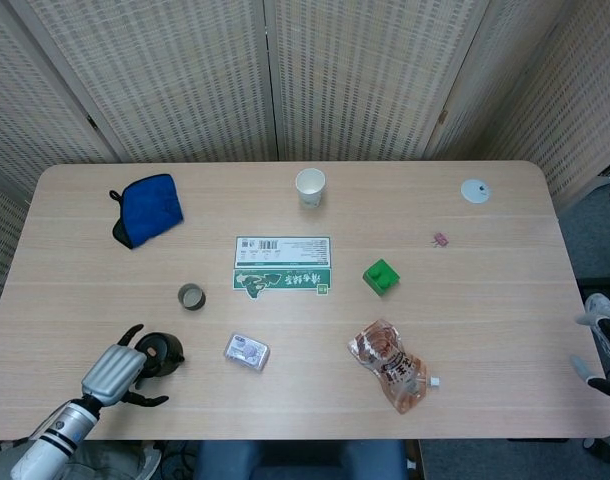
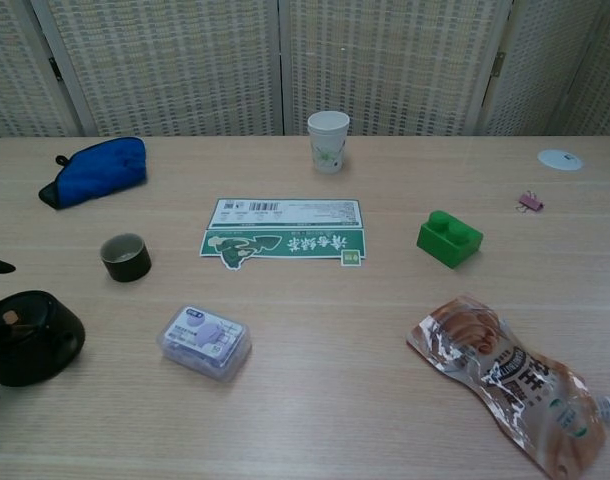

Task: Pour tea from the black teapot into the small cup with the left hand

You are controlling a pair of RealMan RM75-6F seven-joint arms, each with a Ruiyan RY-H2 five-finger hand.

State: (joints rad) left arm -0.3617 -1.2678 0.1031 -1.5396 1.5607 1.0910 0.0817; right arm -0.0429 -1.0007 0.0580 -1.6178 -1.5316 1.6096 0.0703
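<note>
Many small things lie on the pale wooden table [image 1: 485, 300] around the two task objects. Near the front left corner stands the black teapot [image 1: 161, 353], round and glossy, and the left hand [image 1: 112, 370] is just beside it with its dark fingers spread apart; whether they touch the pot I cannot tell. The small cup [image 1: 191, 296], dark and low with an open top, stands a little behind the teapot, apart from it, with only bare wood between them. To the right of the teapot lies a clear plastic box [image 1: 246, 352] with rounded corners. To the right of the cup is a flat green and white card [image 1: 282, 266], and further back a white paper cup [image 1: 310, 187] stands upright. A soft blue pouch [image 1: 147, 209] rests at the back left. A green toy brick [image 1: 381, 276] and a crinkled shiny snack bag [image 1: 391, 364] lie towards the right, well apart from the teapot. The right hand [image 1: 599, 340] shows only partly at the right table edge, open and holding nothing.
</note>
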